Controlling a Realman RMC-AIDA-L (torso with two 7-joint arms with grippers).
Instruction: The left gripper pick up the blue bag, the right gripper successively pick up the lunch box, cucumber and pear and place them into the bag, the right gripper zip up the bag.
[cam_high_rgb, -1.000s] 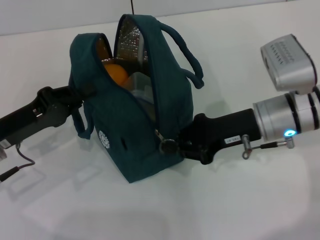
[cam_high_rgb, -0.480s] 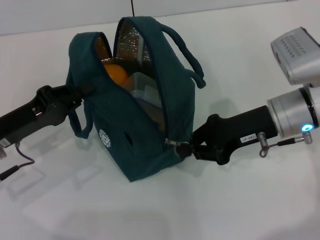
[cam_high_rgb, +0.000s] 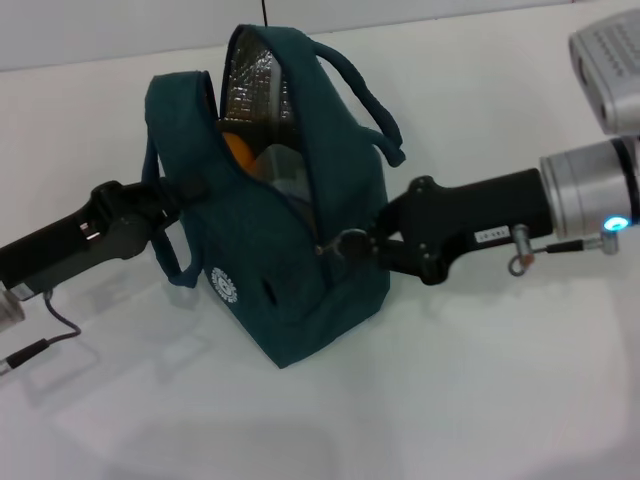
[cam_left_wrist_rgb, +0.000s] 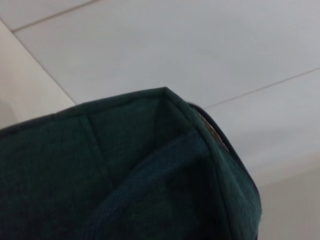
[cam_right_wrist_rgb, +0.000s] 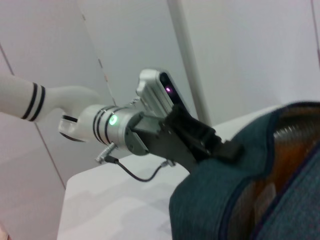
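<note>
The left gripper (cam_high_rgb: 172, 192) clamps the blue bag's (cam_high_rgb: 300, 270) left side, steadying it on the white table (cam_high_rgb: 480, 400). Inside show the pear (cam_high_rgb: 238, 148) and lunch box (cam_high_rgb: 285, 170) (cucumber unseen). The right gripper (cam_high_rgb: 362, 245), closed on the zipper pull (cam_high_rgb: 348, 243), sits low on the right; the open zipper track runs up and far-left from it.

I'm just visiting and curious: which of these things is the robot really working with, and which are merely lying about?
In the job:
- blue bag, top open
- pear and lunch box inside it
- left gripper at the bag's side
- right gripper at the zipper pull

Just there:
- white table
- nothing else loose in sight
</note>
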